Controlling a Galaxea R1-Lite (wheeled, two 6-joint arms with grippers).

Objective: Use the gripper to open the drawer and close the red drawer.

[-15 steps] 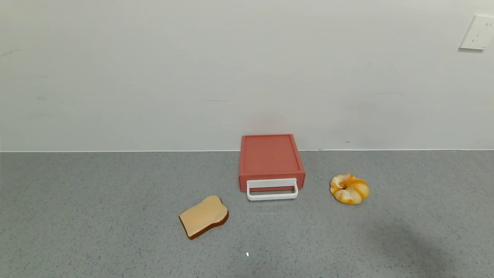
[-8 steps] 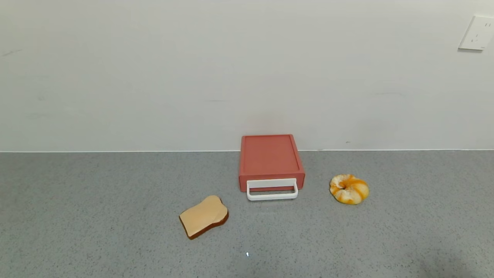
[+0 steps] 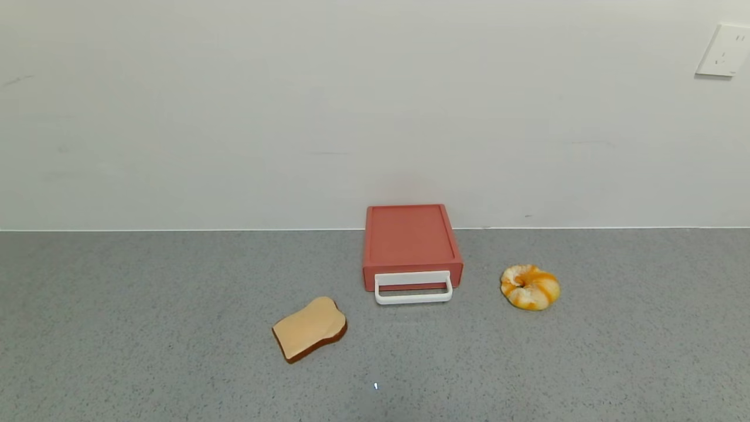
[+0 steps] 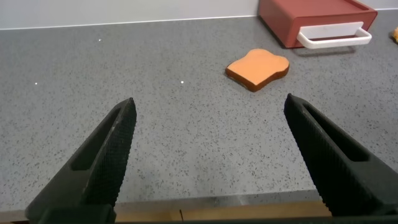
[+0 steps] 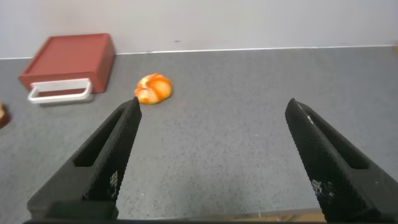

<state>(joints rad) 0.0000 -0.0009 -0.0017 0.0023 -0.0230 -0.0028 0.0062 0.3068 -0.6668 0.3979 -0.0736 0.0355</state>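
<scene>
The brick-red drawer (image 3: 410, 240) stands shut against the wall at the back middle of the grey counter, its white loop handle (image 3: 413, 288) facing me. It also shows in the left wrist view (image 4: 314, 18) and in the right wrist view (image 5: 68, 59). Neither arm shows in the head view. My left gripper (image 4: 210, 109) is open and empty over the counter's near edge, far from the drawer. My right gripper (image 5: 212, 109) is open and empty, also over the near edge, well off to the drawer's right.
A slice of toast (image 3: 309, 336) lies in front and to the left of the drawer. A round orange-and-white bun (image 3: 530, 286) lies to the drawer's right. A white wall socket (image 3: 724, 50) is at the upper right. The counter's grey front edge (image 4: 211, 208) shows below the left gripper.
The dark shadow on the counter at the front right has slid off toward the right and is gone. The drawer, toast and bun have not moved.
</scene>
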